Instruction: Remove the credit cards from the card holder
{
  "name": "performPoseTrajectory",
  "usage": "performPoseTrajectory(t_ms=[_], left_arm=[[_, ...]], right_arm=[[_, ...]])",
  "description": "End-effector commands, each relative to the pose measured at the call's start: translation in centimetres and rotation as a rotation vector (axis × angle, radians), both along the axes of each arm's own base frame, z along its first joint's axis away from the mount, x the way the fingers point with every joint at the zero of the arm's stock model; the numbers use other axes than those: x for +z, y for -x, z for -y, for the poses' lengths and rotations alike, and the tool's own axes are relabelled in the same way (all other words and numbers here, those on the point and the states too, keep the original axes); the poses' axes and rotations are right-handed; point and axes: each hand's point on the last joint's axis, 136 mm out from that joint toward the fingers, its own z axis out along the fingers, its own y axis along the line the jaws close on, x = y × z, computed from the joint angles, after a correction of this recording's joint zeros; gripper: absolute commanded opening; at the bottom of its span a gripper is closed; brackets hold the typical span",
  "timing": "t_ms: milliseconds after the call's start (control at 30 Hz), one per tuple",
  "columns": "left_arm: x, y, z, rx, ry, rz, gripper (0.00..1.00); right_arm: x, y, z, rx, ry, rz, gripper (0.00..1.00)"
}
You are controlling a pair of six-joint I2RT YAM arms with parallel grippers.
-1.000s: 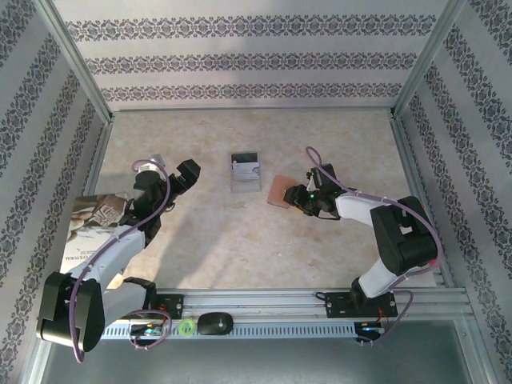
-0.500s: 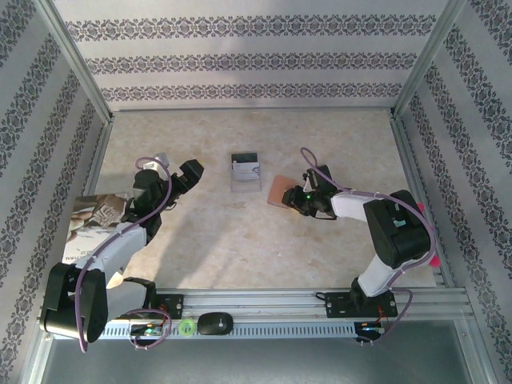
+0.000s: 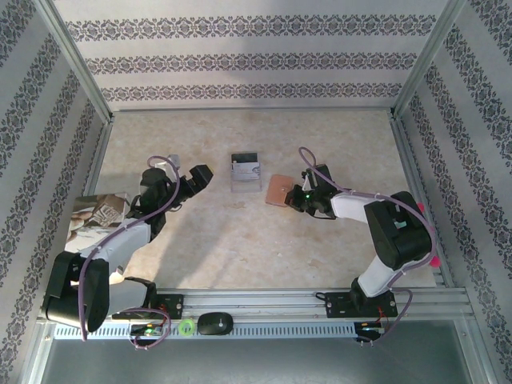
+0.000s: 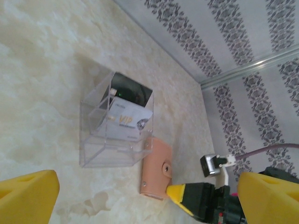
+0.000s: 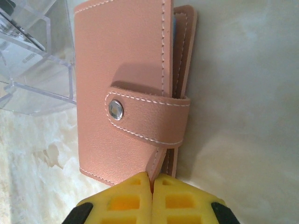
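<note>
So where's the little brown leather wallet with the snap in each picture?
Top external: tan-brown leather card holder in the middle, just right of the clear plastic case.
Left wrist: card holder bottom middle, beside the case.
Right wrist: card holder centre; case top left.
Shared landmark: the case.

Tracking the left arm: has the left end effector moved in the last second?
Yes. The left end effector shifted right, closer to the clear case in the overhead view.

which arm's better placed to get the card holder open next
Right. The right fingers are shut at the edge of the card holder, beside its snapped strap. The left fingers are open, away to the left of the clear case, touching nothing.
</note>
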Motion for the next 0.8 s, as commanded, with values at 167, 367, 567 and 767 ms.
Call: performPoseTrajectory(t_ms=[167, 367, 567, 767], left_arm=[[1.5, -0.4, 2.8, -0.118, 0.048, 0.076, 0.97], [3.5, -0.3, 4.5, -0.214, 0.104, 0.137, 0.92], [6.8, 0.1, 6.2, -0.313, 0.186, 0.269, 0.89], [10.3, 0.8, 6.8, -0.367, 0.305, 0.422, 0.88]], right_arm=[[5.1, 0.0, 1.1, 0.024, 0.069, 0.145, 0.0], [12.0, -0.4, -0.3, 0.105, 0.028, 0.346, 0.0], [20.6, 1.0, -5.0, 0.279, -0.092, 0.583, 0.0], [26.9, 3.0, -10.1, 0.453, -0.292, 0.705, 0.0]])
